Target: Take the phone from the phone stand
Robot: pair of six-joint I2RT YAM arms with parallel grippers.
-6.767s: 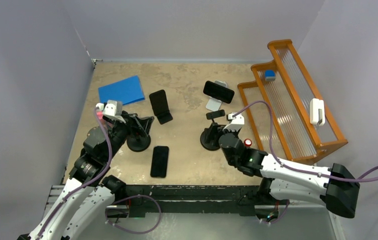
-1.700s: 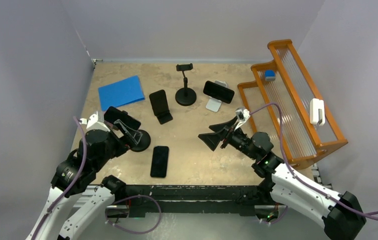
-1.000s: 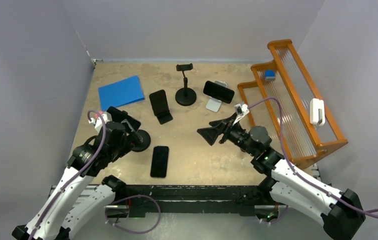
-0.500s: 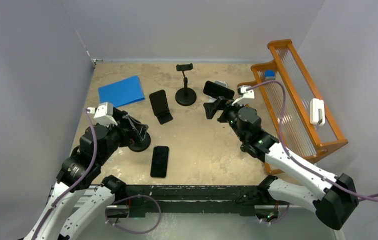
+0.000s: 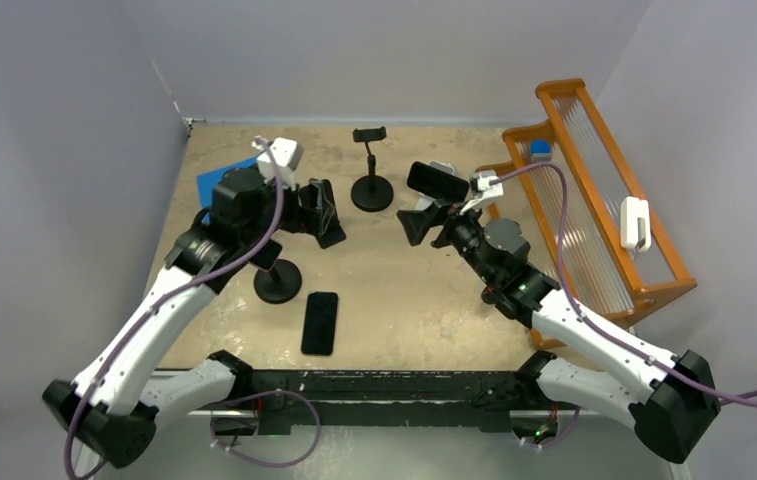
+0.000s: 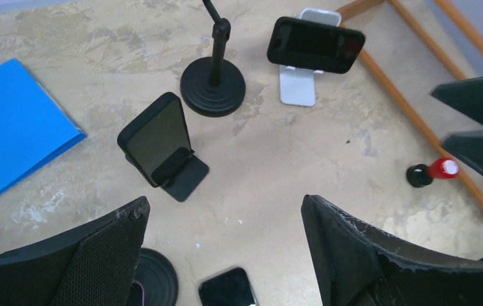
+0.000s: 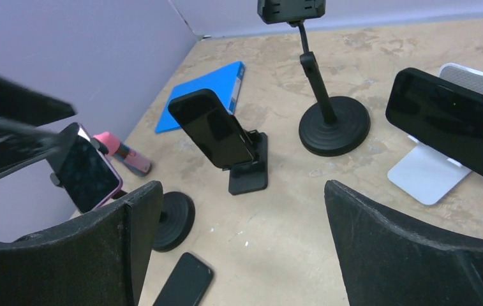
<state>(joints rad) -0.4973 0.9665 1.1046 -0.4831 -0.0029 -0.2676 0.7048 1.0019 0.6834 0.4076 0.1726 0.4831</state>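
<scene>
Three phones sit in stands. One leans on a black folding stand [image 5: 326, 222] [image 6: 156, 137] [image 7: 213, 127]. Another lies sideways on a white stand [image 5: 438, 182] [image 6: 315, 44] [image 7: 449, 124]. A pink-cased phone [image 7: 85, 169] sits on a round-based stand [image 5: 277, 282], partly hidden under my left arm from above. My left gripper [image 5: 306, 205] [image 6: 224, 203] hovers open above the table beside the folding stand. To the right, my right gripper [image 5: 416, 222] [image 7: 244, 188] hangs open just in front of the white stand. Neither holds anything.
A loose phone [image 5: 320, 322] lies flat near the front. An empty clamp stand [image 5: 371, 188] stands at the back centre, a blue folder [image 6: 15, 121] at the back left. An orange rack [image 5: 594, 215] runs along the right. A red-capped item [image 6: 433, 171] lies by it.
My left arm has moved slightly back beside the black folding stand. My right gripper has moved back towards the white stand, then nearly stopped.
</scene>
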